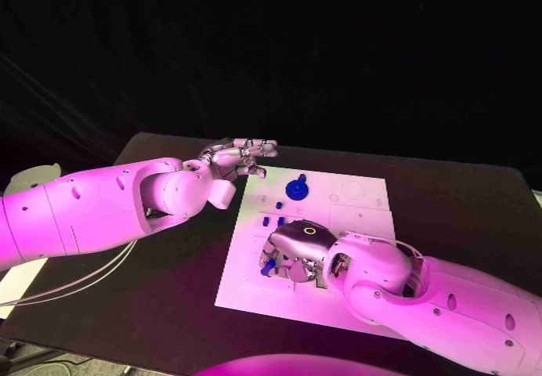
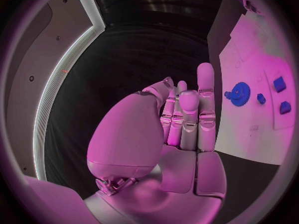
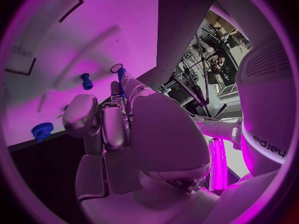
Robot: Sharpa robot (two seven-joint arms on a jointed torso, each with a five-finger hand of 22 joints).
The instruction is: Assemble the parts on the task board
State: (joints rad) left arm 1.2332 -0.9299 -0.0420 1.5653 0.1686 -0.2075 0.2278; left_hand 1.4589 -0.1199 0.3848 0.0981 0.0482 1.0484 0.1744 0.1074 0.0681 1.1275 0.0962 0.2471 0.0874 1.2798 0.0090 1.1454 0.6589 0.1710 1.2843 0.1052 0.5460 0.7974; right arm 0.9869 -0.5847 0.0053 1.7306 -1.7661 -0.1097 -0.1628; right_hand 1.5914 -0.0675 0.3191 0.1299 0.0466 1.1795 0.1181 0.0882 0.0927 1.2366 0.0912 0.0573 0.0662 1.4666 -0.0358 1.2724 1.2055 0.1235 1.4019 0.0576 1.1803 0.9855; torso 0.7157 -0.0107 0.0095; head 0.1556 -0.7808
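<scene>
The white task board (image 1: 363, 205) lies in the middle of the black table. A blue gear (image 1: 297, 189) sits near its far left corner, with small blue pieces (image 1: 272, 222) just in front of it. My right hand (image 1: 296, 249) is over the board's near left part, fingers curled. In the right wrist view its fingertips (image 3: 117, 95) pinch a slim blue peg (image 3: 121, 78); another blue peg (image 3: 86, 80) stands on the board (image 3: 118, 15) beside it. My left hand (image 1: 240, 157) hovers off the board's far left corner, fingers straight (image 2: 187, 119), holding nothing.
Outlined recesses (image 1: 353, 190) mark the board's far right part. The left wrist view shows the gear (image 2: 238, 93) and two blue blocks (image 2: 280, 84) on the board (image 2: 249, 129). Bare black table (image 1: 169, 282) stretches to the board's left, where a white cable (image 1: 68, 286) hangs.
</scene>
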